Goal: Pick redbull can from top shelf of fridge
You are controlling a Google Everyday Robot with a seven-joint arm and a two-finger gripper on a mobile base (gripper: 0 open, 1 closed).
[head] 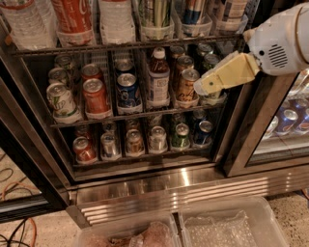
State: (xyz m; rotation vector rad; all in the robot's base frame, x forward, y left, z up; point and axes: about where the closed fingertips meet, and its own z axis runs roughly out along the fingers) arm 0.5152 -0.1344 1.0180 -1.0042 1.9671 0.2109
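Note:
The fridge (pixel 169 188) stands open in front of me, its wire racks full of drinks. The top shelf (pixel 120 46) runs along the top of the view, with bottles and cans standing in clear plastic cups. The redbull can (pixel 194 9) stands there right of centre; only its blue, silver and red lower part shows. My gripper (pixel 202 88) is a beige wedge on a white wrist (pixel 277 41). It reaches in from the right at middle-shelf height, below and slightly right of the redbull can, in front of the rightmost middle-shelf cans. It holds nothing.
The middle shelf holds a green can (pixel 60 99), a red can (pixel 95 96), a blue Pepsi can (pixel 128 91), a bottle (pixel 158 79) and a brown can (pixel 187 87). Several cans stand on the lower shelf. A steel door frame (pixel 246 130) stands right. Plastic bins (pixel 227 224) sit on the floor.

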